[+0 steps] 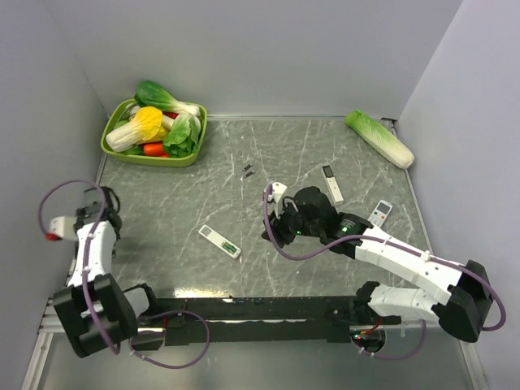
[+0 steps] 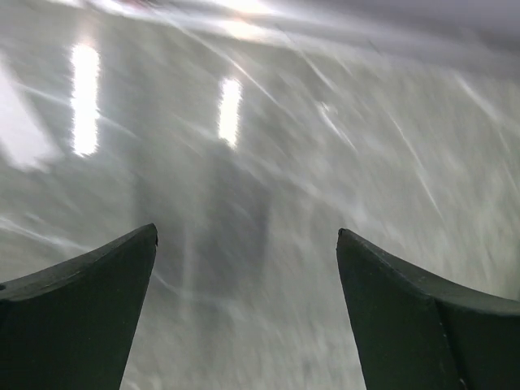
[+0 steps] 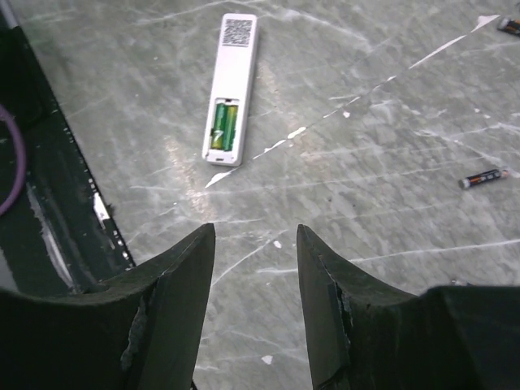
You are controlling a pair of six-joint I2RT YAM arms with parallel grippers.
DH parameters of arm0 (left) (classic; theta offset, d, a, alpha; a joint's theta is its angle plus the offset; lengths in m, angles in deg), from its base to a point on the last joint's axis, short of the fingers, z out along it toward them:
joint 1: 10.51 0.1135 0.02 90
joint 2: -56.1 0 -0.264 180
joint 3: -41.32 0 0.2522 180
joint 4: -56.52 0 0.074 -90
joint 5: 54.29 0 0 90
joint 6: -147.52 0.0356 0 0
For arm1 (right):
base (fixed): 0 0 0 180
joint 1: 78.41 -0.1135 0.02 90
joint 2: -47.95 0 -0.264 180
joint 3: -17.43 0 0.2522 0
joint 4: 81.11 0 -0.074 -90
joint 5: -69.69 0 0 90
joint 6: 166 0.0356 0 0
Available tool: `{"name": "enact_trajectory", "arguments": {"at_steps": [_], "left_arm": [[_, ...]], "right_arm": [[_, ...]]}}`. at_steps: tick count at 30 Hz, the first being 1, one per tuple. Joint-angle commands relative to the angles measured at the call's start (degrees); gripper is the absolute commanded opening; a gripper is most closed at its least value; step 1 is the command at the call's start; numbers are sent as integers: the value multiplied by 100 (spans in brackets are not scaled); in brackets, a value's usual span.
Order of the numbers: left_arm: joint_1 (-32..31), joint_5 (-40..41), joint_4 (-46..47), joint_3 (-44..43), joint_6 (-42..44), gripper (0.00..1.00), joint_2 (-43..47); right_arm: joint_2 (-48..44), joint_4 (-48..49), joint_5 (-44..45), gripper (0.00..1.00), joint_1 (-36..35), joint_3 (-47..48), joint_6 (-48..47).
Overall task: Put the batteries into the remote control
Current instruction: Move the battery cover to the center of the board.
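The remote control lies back-up on the marble table, left of centre. In the right wrist view the remote control shows a code label at its far end. Green batteries sit side by side in its open recess. My right gripper hovers a short way off the recess end of the remote, open, with only bare table between its fingers. From above, the right gripper is to the right of the remote. My left gripper is wide open over blurred bare table, and from above the left gripper is far left.
Two tiny dark cells lie behind the remote; both show at the right of the right wrist view. A white remote with a black end and another white remote lie right of centre. A green basket of vegetables stands back left, a cabbage back right.
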Motion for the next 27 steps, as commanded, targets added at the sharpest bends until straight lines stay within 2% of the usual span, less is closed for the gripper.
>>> {"name": "enact_trajectory", "arguments": {"at_steps": [1,7,12,18,22,27], "left_arm": [[1102,111,-366,28,328,95,-186],[1912,58,-77,274,486,89,-195],[2081,-48,-322,213,321,84,-634],[2265,-135,-50,450,319,78,-485],[2370,-118,-76,424,346,76,-546],[2862,-531,274,521,714,76,-625]], "right_arm": [[-348,362,-412,53,3,-174,202],[-532,424,-456,54,-119,-226,193],[-550,450,-474,54,-146,-262,176],[-568,467,-448,54,-164,-288,140],[-603,485,-491,54,-190,-288,114],[-647,459,-421,54,-199,-297,88]]}}
